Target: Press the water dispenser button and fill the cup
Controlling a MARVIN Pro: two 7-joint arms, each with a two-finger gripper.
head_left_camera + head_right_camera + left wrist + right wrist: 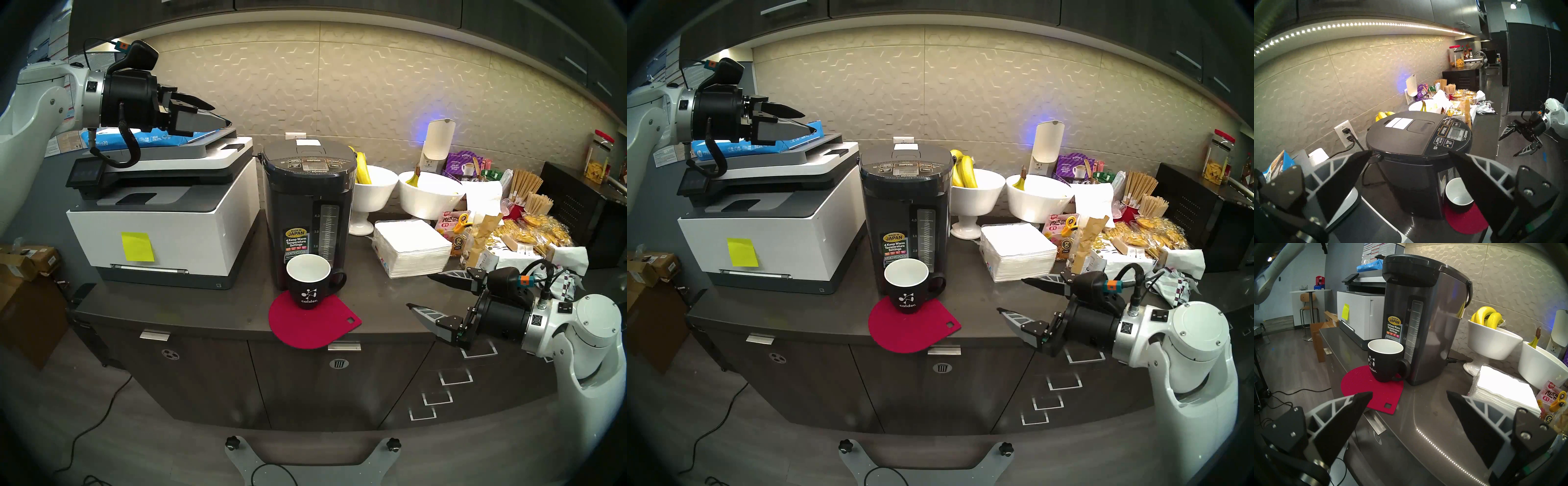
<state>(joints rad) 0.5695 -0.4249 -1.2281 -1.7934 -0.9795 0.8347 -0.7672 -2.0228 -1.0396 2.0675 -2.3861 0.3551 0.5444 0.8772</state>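
Nearest the Zojirushi water dispenser point(307, 210): empty calder. mug point(310, 285) on a red mat point(310, 322), touching its front. Printer point(163, 210) left, napkin stack point(412, 246) right, banana bowls point(373, 190) behind. DISPENSE button point(1444, 132) unblocked. Left gripper point(217, 117) above the printer and right gripper point(422, 292) are spread wide, empty.

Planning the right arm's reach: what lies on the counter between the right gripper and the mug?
Nothing but bare counter and the red mat's near edge separates the right gripper from the mug, clearest in the right wrist view.
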